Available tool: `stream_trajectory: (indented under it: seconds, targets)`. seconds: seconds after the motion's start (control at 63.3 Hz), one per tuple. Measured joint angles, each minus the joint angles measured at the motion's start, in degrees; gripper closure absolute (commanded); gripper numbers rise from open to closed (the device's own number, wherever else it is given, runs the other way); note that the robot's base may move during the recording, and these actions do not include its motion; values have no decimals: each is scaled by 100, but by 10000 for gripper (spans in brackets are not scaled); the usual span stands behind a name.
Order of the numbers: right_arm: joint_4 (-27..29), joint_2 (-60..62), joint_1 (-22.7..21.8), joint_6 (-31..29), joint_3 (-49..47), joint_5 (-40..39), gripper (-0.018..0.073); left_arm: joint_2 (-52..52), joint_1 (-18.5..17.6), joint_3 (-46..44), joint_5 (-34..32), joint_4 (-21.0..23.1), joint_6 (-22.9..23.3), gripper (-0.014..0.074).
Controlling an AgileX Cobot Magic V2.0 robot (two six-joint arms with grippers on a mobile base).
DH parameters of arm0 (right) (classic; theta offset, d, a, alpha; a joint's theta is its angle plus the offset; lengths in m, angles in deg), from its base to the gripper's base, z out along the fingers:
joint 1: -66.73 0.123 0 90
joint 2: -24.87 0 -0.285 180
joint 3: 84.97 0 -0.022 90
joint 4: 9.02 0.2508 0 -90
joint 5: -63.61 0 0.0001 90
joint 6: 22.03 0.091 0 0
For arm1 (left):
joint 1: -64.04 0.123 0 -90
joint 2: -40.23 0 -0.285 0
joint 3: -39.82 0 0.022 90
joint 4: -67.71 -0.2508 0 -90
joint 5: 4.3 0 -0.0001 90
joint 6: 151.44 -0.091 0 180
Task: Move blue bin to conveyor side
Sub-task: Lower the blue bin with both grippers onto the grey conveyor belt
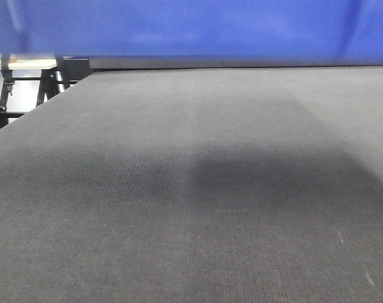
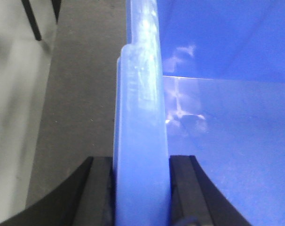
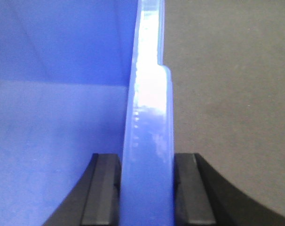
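I have both end effectors, left (image 2: pixel 141 190) and right (image 3: pixel 147 188), clamped on the blue bin (image 1: pixel 198 28) rim over the conveyor (image 1: pixel 191 189); setting down remains.

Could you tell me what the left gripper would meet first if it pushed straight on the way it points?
The left gripper is already shut on the blue bin's rim, so it would press further onto that wall; the conveyor lies beyond, depth unclear.

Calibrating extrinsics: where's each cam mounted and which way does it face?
Front: low, facing ahead over the dark woven conveyor belt toward the glossy blue plastic bin; no robot parts.
Left wrist: looks along the bin rim, black fingers either side.
Right wrist: mirrored, fingers on the rim.
Both wrist views share the bin and belt.
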Motion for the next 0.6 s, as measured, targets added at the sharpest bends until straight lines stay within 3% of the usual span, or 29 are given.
stream_trajectory:
  seconds: [0.332, 0.6]
  targets:
    - [-12, -1164, -501, 94, 159, -1162, 640, 1121, 0, 357, -1258, 21, -9, 616]
    - [-59, -1801, -521, 94, 173, -1670, 640, 1684, 10, 399, -1514, -53, -9, 616]
